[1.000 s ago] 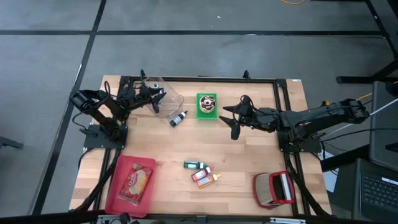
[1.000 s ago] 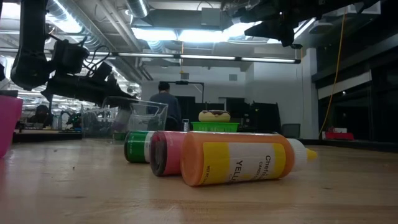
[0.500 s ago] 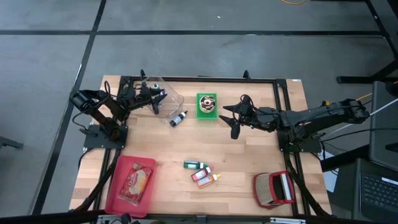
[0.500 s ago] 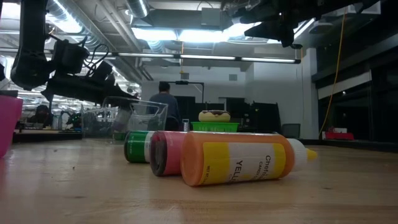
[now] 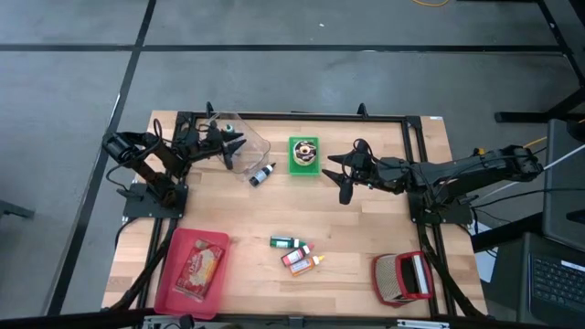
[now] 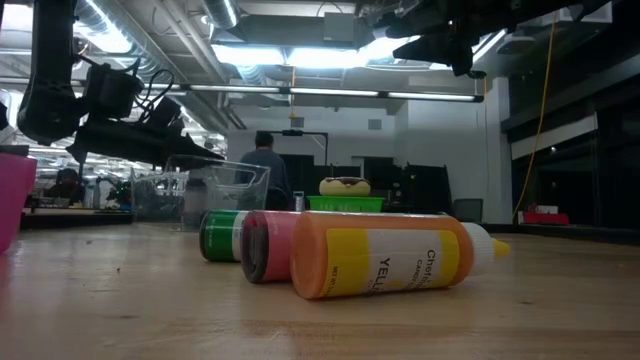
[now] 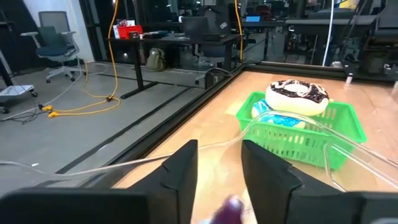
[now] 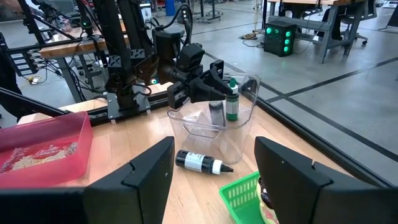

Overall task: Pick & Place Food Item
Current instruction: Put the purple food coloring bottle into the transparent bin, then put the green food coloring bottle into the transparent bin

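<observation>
My left gripper reaches level over a clear container at the far left and is part open beside a small green bottle with a white cap. A chocolate-iced donut lies in a green basket at the far middle. Right of the basket, my right gripper hangs open above the table with nothing between its fingers. A snack packet lies in the pink tray at the near left. My left gripper has the green bottle beside its two fingers, which come level from the table's left. The bottle stands upright with its cap up, inside the clear container's rim. Whether its bottom touches the container I cannot tell.
A black-and-white bottle lies on the table beside the container. Three more bottles, green, pink and orange, lie near the front middle. A red-and-white object sits at the near right. Bare wood lies between the basket and the bottles.
My left gripper has rolled a little about its wrist while staying where it was over the container.
</observation>
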